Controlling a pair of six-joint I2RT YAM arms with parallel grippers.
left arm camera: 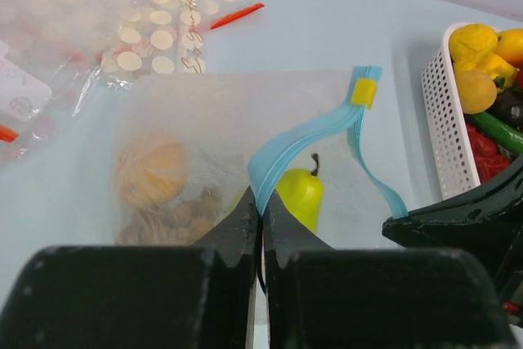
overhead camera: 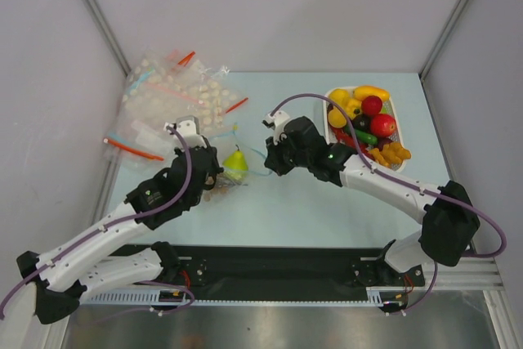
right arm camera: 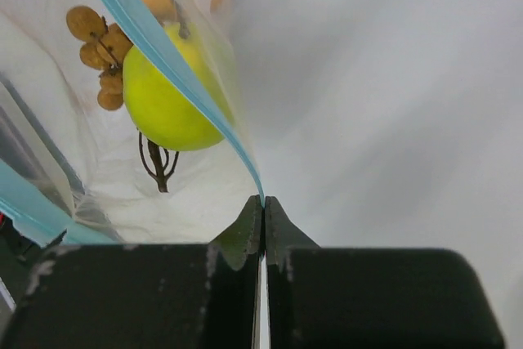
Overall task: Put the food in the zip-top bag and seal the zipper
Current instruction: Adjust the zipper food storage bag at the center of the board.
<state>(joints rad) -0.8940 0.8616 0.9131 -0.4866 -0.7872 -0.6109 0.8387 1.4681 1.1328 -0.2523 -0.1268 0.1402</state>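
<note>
The clear zip-top bag (left arm camera: 196, 136) lies on the table between both arms. Inside it are a yellow-green pear (overhead camera: 236, 162), seen also in the left wrist view (left arm camera: 299, 192) and the right wrist view (right arm camera: 163, 96), an orange fruit (left arm camera: 151, 171) and a brown cluster (left arm camera: 192, 210). My left gripper (left arm camera: 261, 206) is shut on the light blue zipper (left arm camera: 306, 136), which carries a yellow slider (left arm camera: 364, 92). My right gripper (right arm camera: 263, 199) is shut on the zipper's other side (right arm camera: 163, 51). In the top view the left gripper (overhead camera: 214, 171) and right gripper (overhead camera: 270, 159) flank the pear.
A white tray (overhead camera: 406, 117) at the back right holds several toy fruits and vegetables in yellow, red, green and orange. A heap of other clear bags (overhead camera: 167, 96) with red strips lies at the back left. Grey walls enclose the table.
</note>
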